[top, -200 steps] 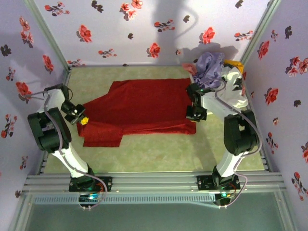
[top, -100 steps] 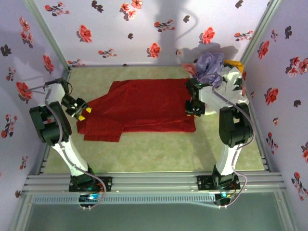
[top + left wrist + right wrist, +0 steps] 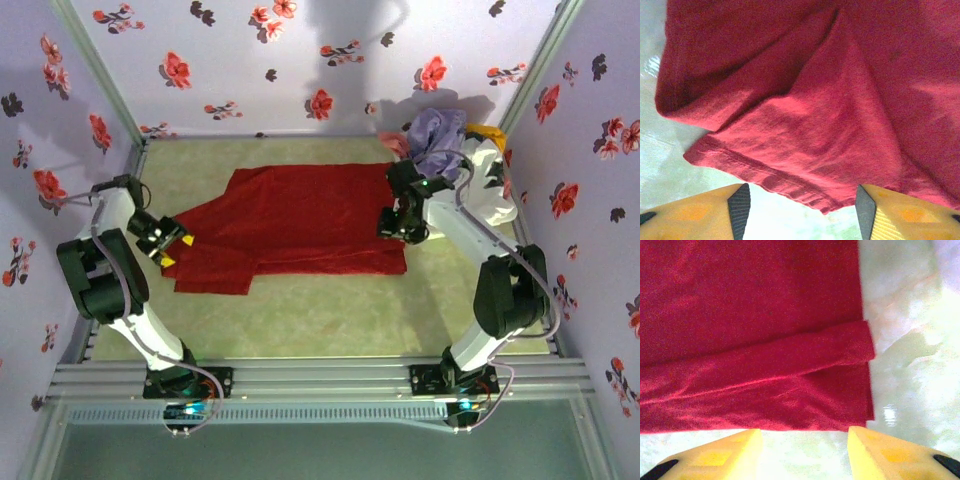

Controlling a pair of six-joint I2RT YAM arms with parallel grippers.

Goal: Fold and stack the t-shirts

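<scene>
The deep red t-shirt (image 3: pixel 300 222) lies spread flat on the green table, its left sleeve rumpled. My left gripper (image 3: pixel 177 250) hovers at that sleeve's edge; in the left wrist view the left gripper (image 3: pixel 802 215) is open, and the sleeve hem (image 3: pixel 790 175) lies just beyond its black pads (image 3: pixel 740 207). My right gripper (image 3: pixel 394 228) is over the shirt's right edge; in the right wrist view the right gripper (image 3: pixel 805 452) is open above bare table, with a folded-over corner of the red t-shirt (image 3: pixel 790 360) just ahead of it. A lavender shirt (image 3: pixel 438 138), pink cloth (image 3: pixel 392 144) and yellow-orange cloth (image 3: pixel 490 131) are heaped at the back right.
A white cloth lies in that heap in the back right corner, behind the right arm. Floral walls (image 3: pixel 300 60) close in the table on three sides. Bare green surface (image 3: pixel 330 315) stretches in front of the shirt.
The left gripper rose toward the back, then came down again at the sleeve. The right gripper crept slightly back and left while its elbow swung outward. The sleeve's lower edge pulled inward a little.
</scene>
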